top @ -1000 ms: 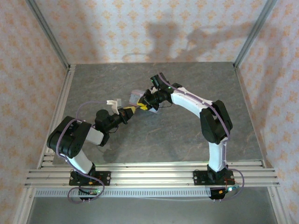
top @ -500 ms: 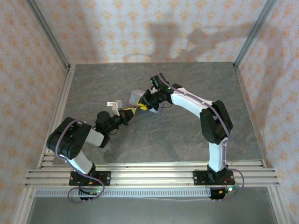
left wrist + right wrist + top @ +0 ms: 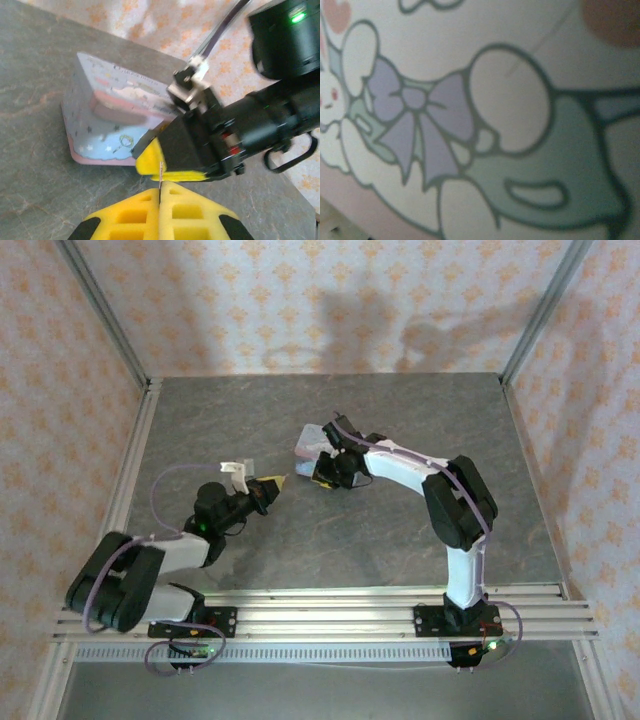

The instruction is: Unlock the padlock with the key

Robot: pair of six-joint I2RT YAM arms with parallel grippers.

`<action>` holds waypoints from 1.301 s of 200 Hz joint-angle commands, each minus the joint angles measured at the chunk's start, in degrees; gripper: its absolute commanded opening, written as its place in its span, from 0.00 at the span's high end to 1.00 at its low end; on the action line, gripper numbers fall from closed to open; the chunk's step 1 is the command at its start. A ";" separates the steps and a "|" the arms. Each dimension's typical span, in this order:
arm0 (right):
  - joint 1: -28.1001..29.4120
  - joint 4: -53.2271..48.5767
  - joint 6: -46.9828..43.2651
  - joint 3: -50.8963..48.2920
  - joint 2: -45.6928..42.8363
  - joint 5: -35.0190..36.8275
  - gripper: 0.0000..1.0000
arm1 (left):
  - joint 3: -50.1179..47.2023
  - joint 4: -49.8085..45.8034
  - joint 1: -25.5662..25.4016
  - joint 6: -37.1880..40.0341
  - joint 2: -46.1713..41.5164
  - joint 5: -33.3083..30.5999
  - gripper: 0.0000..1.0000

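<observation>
"So, from the left: what has the left pincer got?"

"Its yellow jaws are pressed shut on the key, a thin pale sliver poking out between them toward the right pincer."

"And the padlock?"

"I can't pick it out. Judging by where the key aims, it probably sits at the right pincer's tip, hidden by the black body. Whether that pincer is closed on anything, I cannot tell. It hangs just beside the pastel tin, which lies on the surface. The right wrist camera is tight against the tin's cartoon print."

"What could go wrong?"

"The key is gripped by very little metal, so if it meets the lock off-line it may twist in the jaws or slip out. A push against the right pincer's yellow finger instead of the keyhole could also shove the lock aside."

"Anything changed from a second ago?"

"Yes. The left arm was hunched with its shoulder up, and now its elbow has swung back toward its base. The two pincers were nose to nose, and from above a small gap has opened. The tin and the right pincer have shifted to the right."
</observation>
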 commanded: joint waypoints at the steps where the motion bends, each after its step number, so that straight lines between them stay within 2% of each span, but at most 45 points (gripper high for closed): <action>1: 0.80 -0.88 -4.75 -2.98 2.41 8.37 1.00 | 0.37 -15.26 0.25 4.97 -8.42 -2.08 1.00; 25: 2.03 -0.70 -6.65 -3.97 3.08 12.05 0.98 | 0.74 -23.48 0.43 5.89 -16.53 -2.45 1.00; 37: 2.58 -0.78 -7.31 -4.50 2.97 13.71 0.85 | 0.75 -25.82 0.51 5.68 -19.38 -2.43 1.00; 55: 2.94 0.36 -7.75 -6.02 2.13 13.77 0.56 | 0.99 -28.53 0.52 4.82 -22.53 -2.28 1.00; 67: 3.16 1.99 -7.87 -7.62 0.45 12.99 0.46 | 1.41 -30.03 0.55 4.05 -24.23 -2.06 1.00; 78: 3.34 3.94 -7.90 -9.64 -2.02 12.36 0.41 | 2.43 -31.57 0.62 3.38 -25.53 -1.73 1.00; 108: 3.39 9.51 -8.40 -15.49 -11.42 8.60 0.39 | 6.44 -36.02 0.88 1.41 -28.29 0.12 1.00; 133: 3.39 13.56 -8.10 -19.45 -22.67 4.53 0.45 | 10.55 -38.36 1.90 -2.07 -28.67 3.12 1.00; 150: 3.39 16.59 -7.24 -20.50 -30.20 1.70 0.48 | 12.83 -37.04 2.66 -6.09 -27.83 6.25 1.00; 171: 3.04 22.34 -4.39 -20.50 -36.27 -2.06 0.45 | 15.79 -34.59 3.05 -10.36 -25.90 9.85 1.00; 210: 1.22 37.27 6.65 -21.91 -37.35 -9.61 0.42 | 19.09 -25.38 3.23 -21.17 -22.20 13.66 1.00; 260: 1.25 46.80 12.40 -22.43 -34.72 -14.45 0.41 | 21.94 -23.55 3.05 -27.44 -21.46 16.05 1.00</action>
